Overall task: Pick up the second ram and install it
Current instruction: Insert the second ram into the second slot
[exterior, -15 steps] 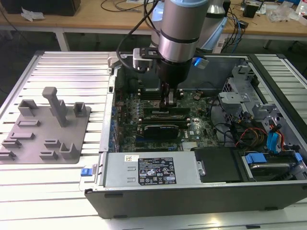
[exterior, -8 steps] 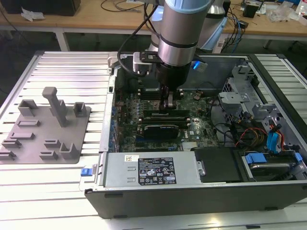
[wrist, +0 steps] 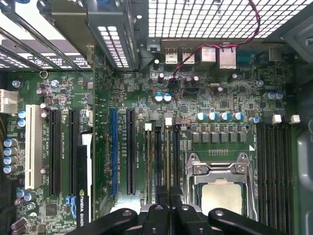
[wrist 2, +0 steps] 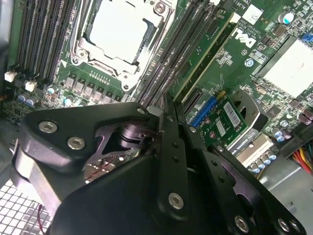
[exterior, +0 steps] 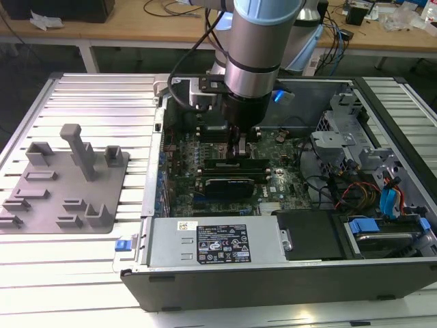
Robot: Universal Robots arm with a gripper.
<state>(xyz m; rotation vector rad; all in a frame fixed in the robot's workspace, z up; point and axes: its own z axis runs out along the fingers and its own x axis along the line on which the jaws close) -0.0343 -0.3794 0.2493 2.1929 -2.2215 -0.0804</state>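
Fixture plate (exterior: pixel 65 186) on the table (exterior: pixel 102 96), exterior view's left; computer case (exterior: pixel 273 280) beside it, gripper (exterior: pixel 242 154) over its motherboard (exterior: pixel 181 174)

Slatted metal table (exterior: pixel 95 96), wooden benches (exterior: pixel 136 20) behind strewn with cables (exterior: pixel 167 8), perhaps dark floor (exterior: pixel 20 61) beneath, bright glare at front.

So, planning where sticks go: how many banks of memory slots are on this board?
2. The first bank flanks the CPU socket on one side; the second bank flanks its opposite side, beneath the gripper, which hides part of it.
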